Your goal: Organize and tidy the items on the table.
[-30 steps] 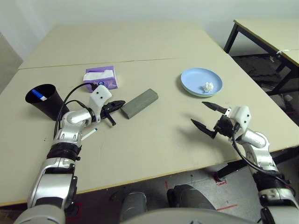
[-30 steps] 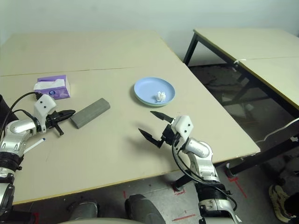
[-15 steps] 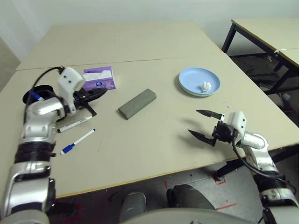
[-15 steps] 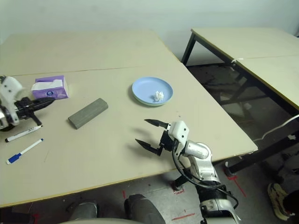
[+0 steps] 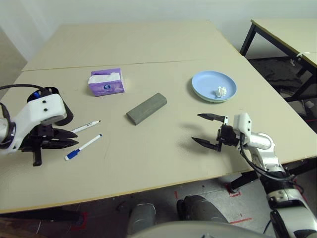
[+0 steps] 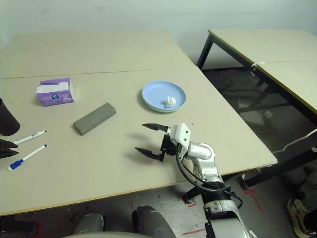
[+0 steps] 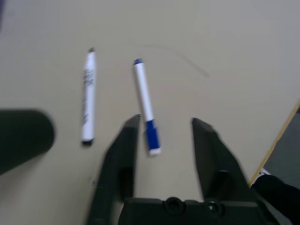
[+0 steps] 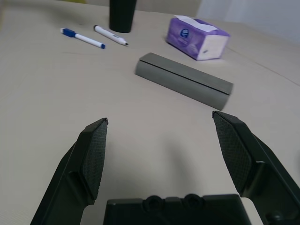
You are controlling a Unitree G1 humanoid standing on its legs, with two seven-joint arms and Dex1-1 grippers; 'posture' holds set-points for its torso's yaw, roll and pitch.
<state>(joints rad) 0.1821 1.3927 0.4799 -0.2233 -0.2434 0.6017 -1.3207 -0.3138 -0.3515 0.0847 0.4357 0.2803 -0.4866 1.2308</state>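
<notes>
Both tools gape empty: left tool (image 7: 164, 124) above the blue-capped marker (image 7: 146, 107).

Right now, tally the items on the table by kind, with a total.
Markers: 3, blue cap, black cap and a blue one in the black cup
Plate stack: 1
Paper ball: 1, on the plate stack
Glasses case: 1
Tissue box: 1
Black cup: 1
Total: 8
</notes>
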